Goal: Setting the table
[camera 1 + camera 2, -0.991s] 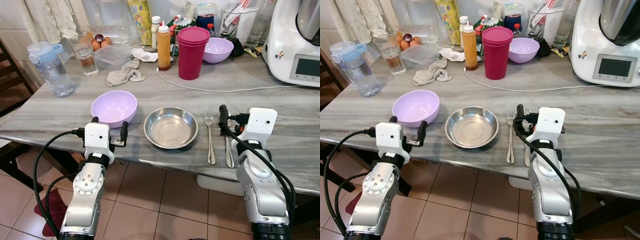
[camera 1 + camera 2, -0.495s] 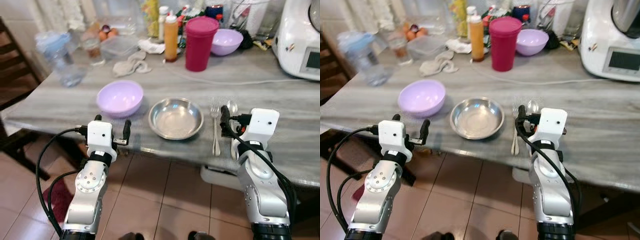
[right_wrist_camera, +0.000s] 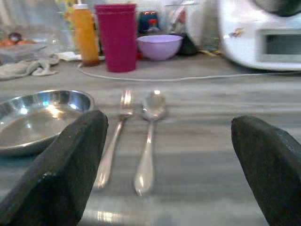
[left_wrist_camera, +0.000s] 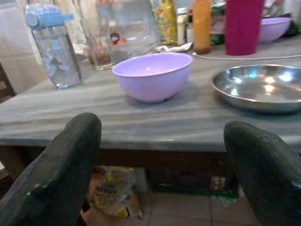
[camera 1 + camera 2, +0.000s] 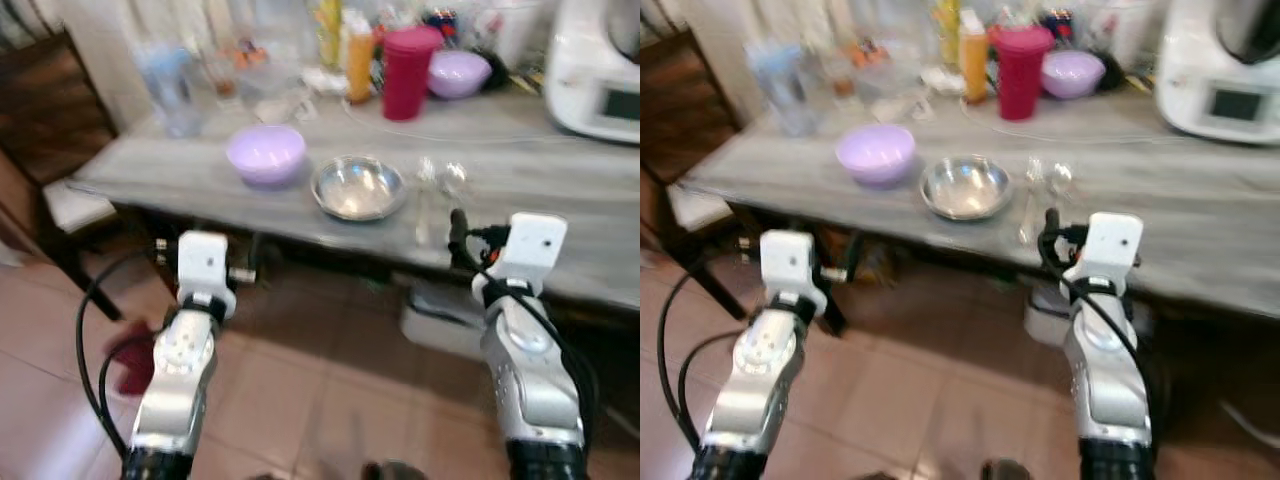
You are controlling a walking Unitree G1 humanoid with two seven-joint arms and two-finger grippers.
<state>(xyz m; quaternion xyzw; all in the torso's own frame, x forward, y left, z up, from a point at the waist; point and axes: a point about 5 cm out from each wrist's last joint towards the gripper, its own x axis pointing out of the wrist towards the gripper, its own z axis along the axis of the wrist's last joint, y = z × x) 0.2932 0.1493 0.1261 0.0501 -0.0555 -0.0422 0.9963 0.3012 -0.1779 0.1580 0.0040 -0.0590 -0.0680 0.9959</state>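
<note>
On the grey table [image 5: 570, 190] a purple bowl [image 5: 265, 153] stands to the left of a steel dish [image 5: 358, 187]. A fork [image 3: 115, 136] and a spoon [image 3: 148, 136] lie side by side to the right of the dish. My left gripper [image 4: 162, 134] is open and holds nothing, level with the table's front edge and short of it, facing the bowl. Open too and holding nothing, my right gripper [image 3: 169, 127] hangs with its fingertips over the table's front edge, facing the fork and spoon. The eye views are blurred.
At the table's back stand a red tumbler [image 5: 405, 72], an orange bottle [image 5: 360, 68], a second purple bowl [image 5: 458, 72], a water bottle [image 4: 51, 47] and a white appliance [image 5: 600, 70]. A dark chair [image 5: 45, 110] is on the left. Tiled floor [image 5: 330, 400] lies before me.
The whole view has drawn back: the table now sits farther off and more floor shows. My left gripper, over the table's edge before, now hangs short of it; the right is still over the edge. Things on the table keep their places.
</note>
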